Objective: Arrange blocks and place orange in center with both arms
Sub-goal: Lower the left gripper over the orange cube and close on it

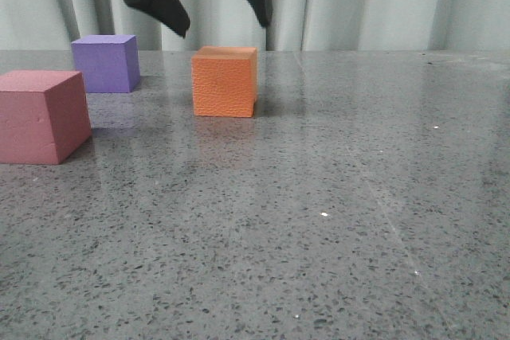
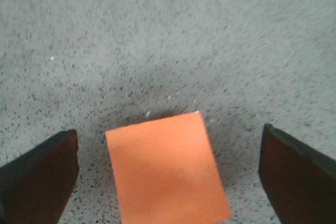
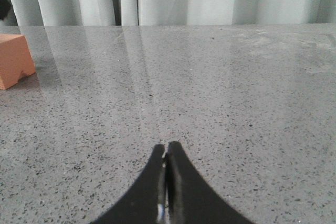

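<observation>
The orange cube (image 1: 225,81) stands on the grey speckled table, left of middle and far back. My left gripper (image 1: 225,25) hangs open right above it, apart from it. In the left wrist view the orange cube (image 2: 167,169) lies between the two spread fingers (image 2: 39,174), touching neither. The purple cube (image 1: 106,62) stands to its left, farther back. The pink-red cube (image 1: 41,115) stands at the left edge, nearer the front. My right gripper (image 3: 167,148) is shut and empty over bare table; the orange cube (image 3: 14,59) shows at the edge of its view.
The grey speckled table (image 1: 335,197) stretches to the right and front of the cubes. A pale pleated curtain (image 1: 366,1) hangs behind the table's far edge.
</observation>
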`<state>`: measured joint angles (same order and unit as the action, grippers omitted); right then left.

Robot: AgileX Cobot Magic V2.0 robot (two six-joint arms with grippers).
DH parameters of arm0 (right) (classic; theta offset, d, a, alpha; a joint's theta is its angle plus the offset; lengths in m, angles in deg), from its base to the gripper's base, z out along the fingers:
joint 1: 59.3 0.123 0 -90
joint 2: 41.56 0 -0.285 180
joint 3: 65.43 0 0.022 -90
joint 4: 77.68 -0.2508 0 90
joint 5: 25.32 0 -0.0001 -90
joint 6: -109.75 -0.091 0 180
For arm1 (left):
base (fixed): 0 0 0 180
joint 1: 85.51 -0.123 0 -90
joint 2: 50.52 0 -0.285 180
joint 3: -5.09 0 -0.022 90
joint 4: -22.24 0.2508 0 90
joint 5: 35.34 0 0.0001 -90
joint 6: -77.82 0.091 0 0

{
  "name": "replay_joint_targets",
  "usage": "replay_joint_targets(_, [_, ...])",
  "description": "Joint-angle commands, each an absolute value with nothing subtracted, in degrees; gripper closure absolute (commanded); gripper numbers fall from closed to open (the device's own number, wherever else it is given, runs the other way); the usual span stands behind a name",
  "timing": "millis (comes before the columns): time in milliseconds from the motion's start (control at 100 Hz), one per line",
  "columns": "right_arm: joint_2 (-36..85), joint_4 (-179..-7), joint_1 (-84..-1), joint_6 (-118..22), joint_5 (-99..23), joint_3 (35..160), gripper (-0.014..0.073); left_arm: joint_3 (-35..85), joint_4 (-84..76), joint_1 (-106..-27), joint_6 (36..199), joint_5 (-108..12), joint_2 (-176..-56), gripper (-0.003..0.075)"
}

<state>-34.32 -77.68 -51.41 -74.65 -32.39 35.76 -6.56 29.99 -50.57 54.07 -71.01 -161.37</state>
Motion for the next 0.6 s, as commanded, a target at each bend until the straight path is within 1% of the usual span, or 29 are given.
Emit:
replay_joint_targets(0, [-35.52,-77.68,-51.68,-74.22,-27.32,36.55,0.0713,-8.79,30.42,-50.20,53.37,-68.76,-159.69,0.0073])
replay_joint_targets(210, [-35.52,-77.68,-51.68,-74.22,-27.32,36.55,0.0713,-8.88,30.42,-50.20,53.37,-69.26,-162.37,0.0076])
replay_joint_targets(320, [-35.52,-77.68,-51.68,-74.22,-27.32,36.55,0.0713,-8.88,30.42,-50.20,53.37,-69.73,-163.19,0.0118])
replay_joint_targets(370, [-35.52,-77.68,-51.68,-74.22,-27.32,36.55,0.0713,-8.88,30.42,-50.20,53.37,-70.03,-163.41,0.0156])
replay_joint_targets(440, [-35.52,-77.68,-51.68,-74.22,-27.32,36.55,0.0713,-8.88,30.42,-50.20,53.37,-70.57,-163.69,0.0232])
replay_joint_targets(590, [-35.52,-77.68,-51.68,-74.22,-27.32,36.55,0.0713,-9.26,30.42,-50.20,53.37,-71.09,-163.69,0.0458])
